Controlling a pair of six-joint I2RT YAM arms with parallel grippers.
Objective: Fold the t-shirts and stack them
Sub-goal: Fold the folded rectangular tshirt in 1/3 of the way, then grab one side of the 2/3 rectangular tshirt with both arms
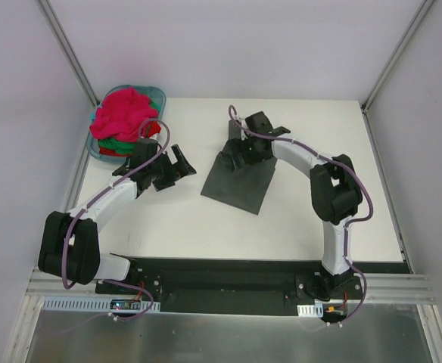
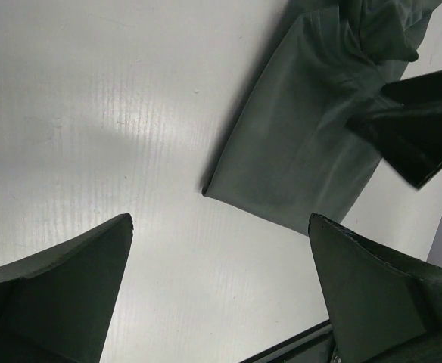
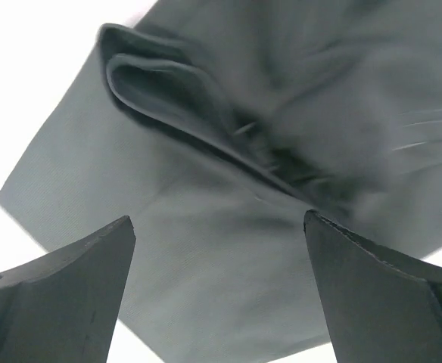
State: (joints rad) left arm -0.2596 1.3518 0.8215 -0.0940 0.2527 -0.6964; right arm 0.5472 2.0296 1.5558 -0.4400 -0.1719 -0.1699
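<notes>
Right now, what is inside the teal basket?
A crumpled pink-red t-shirt heaped on top, green cloth and red cloth showing beneath. The basket floor and anything lower are covered.

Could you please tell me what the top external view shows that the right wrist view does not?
Only the top external view shows the teal basket at the far left holding pink-red, green and red t-shirts, and the open left gripper over bare table. Only the right wrist view shows a raised fold close up, beyond the open right gripper. Both show the dark grey t-shirt on the white table.
</notes>
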